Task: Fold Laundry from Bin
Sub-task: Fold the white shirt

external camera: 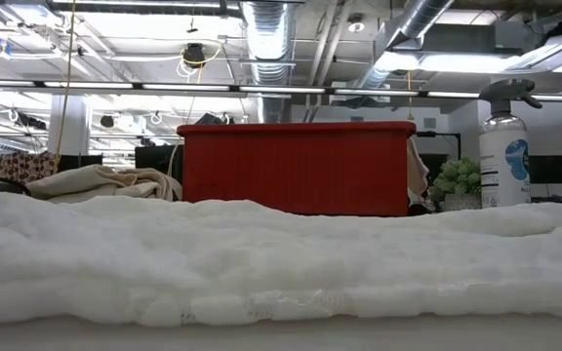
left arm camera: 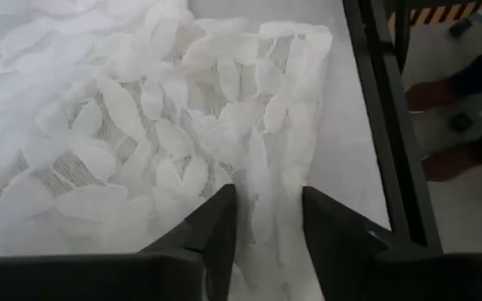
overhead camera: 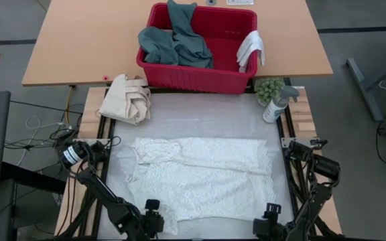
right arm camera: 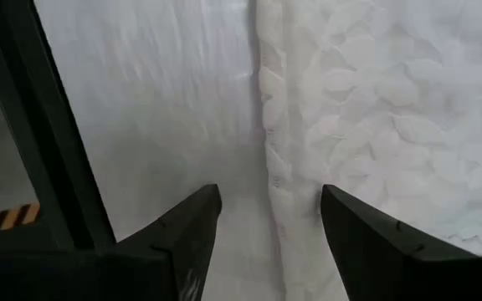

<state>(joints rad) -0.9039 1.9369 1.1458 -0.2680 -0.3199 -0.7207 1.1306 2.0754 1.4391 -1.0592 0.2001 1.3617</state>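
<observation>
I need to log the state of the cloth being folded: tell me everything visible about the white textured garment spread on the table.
The white textured garment is a soft, lacy cloth with a raised leaf-like pattern, lying flat and spread across the pale work surface in front of the red plastic bin, apart from it. Its upper left part is folded over itself. The left gripper straddles a bunched edge at its near left corner; the right gripper, fingers open, straddles its near right edge.

Garment (overhead camera: pixel 203 175) before bin (overhead camera: pixel 196 79)
</observation>
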